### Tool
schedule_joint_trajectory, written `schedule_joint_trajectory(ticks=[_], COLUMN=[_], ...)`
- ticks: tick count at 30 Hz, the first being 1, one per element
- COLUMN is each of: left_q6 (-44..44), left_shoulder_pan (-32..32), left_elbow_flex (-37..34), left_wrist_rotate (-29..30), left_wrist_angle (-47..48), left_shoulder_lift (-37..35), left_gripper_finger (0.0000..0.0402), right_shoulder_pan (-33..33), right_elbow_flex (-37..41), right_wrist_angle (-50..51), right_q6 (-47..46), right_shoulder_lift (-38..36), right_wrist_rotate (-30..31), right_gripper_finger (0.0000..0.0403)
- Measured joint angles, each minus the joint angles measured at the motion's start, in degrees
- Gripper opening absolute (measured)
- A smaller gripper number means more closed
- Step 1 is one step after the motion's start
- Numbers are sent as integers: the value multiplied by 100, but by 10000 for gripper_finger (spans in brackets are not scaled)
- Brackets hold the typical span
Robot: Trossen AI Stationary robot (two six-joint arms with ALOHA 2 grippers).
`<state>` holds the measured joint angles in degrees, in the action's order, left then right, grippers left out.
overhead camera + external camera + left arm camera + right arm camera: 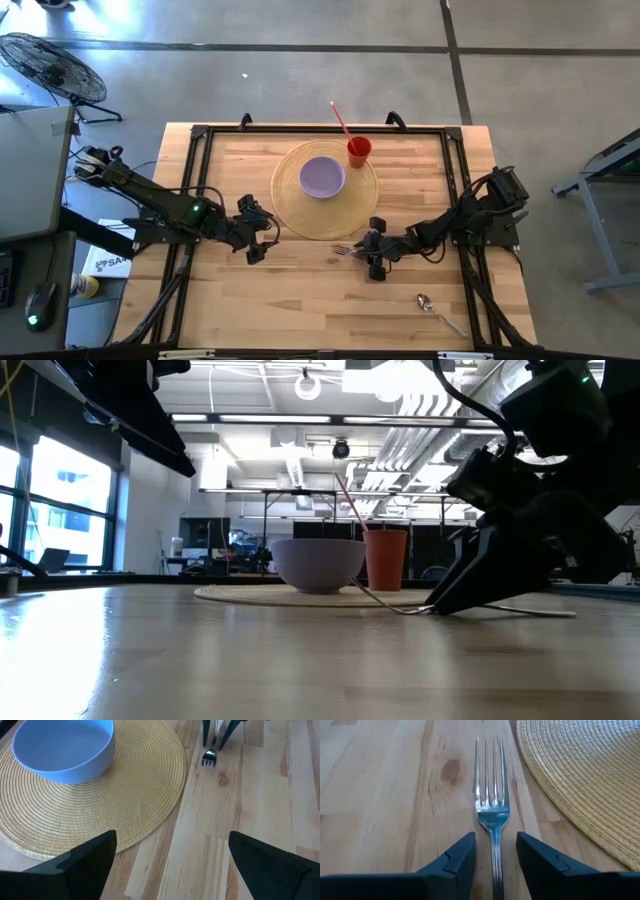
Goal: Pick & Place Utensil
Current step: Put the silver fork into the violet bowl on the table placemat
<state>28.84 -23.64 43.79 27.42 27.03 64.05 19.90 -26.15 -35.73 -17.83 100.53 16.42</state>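
A silver fork (491, 795) lies flat on the wooden table, just off the near right edge of a round woven placemat (300, 215). It also shows in the high view (345, 250) and the low view (390, 603). My right gripper (495, 857) is low at the table and open. Its two fingers stand on either side of the fork's neck, just behind the tines, with a gap on each side. My left gripper (262, 232) is open and empty, left of the placemat, and faces the fork (209, 756).
A lavender bowl (322, 177) sits on the placemat. A red cup (358, 150) with a pink straw stands at the placemat's far right edge. A silver spoon (435, 310) lies near the table's near right corner. A black frame (455, 170) borders the table.
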Motion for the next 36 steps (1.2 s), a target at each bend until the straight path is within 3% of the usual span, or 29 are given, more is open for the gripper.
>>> schedule_joint_trajectory(ticks=[8,18,22,28,36], left_q6=[0,0,0,0,-2], left_shoulder_pan=[0,0,0,0,0], left_elbow_flex=[0,0,0,0,0], left_wrist_rotate=[0,0,0,0,0], left_wrist_angle=[-1,-1,-1,1,-1], left_shoulder_lift=[0,0,0,0,0], left_gripper_finger=[378,378,378,378,378], right_shoulder_pan=[-2,-138,-236,-488,-719], right_elbow_flex=[-13,-2,-189,-1329,-3197], right_wrist_angle=[253,223,439,2223,4123], right_q6=[793,783,782,605,626], right_shoulder_lift=[0,4,-18,-57,-70], right_wrist_rotate=[-4,-74,-47,368,372], right_gripper_finger=[100,18,11,24,16])
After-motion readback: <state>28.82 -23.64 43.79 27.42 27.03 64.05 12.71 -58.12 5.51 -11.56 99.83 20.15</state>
